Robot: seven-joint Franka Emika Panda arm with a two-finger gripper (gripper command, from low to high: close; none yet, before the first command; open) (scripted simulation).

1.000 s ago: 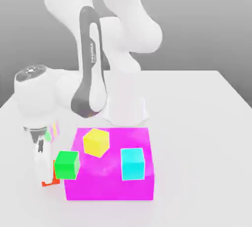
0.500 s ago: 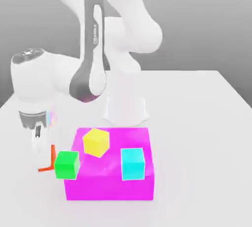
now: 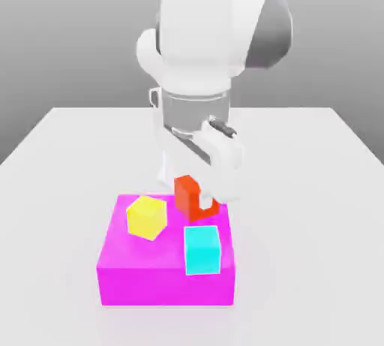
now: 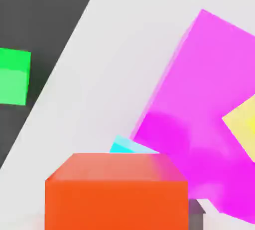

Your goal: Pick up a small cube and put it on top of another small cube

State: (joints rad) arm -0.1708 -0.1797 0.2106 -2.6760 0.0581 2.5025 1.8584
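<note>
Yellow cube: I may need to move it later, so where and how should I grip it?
Probably from above, pinching two opposite upright sides of the yellow cube. Its sides are flat, and it sits turned against the magenta block's edges, so turn to match.

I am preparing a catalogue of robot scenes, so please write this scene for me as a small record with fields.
gripper: closed on the red-orange cube, exterior view
held: red-orange cube
large block: magenta, on the table
on block: yellow cube; cyan cube
green cube: in hand view, against the dark area past the table's edge
held cube touching block: cannot tell
</note>
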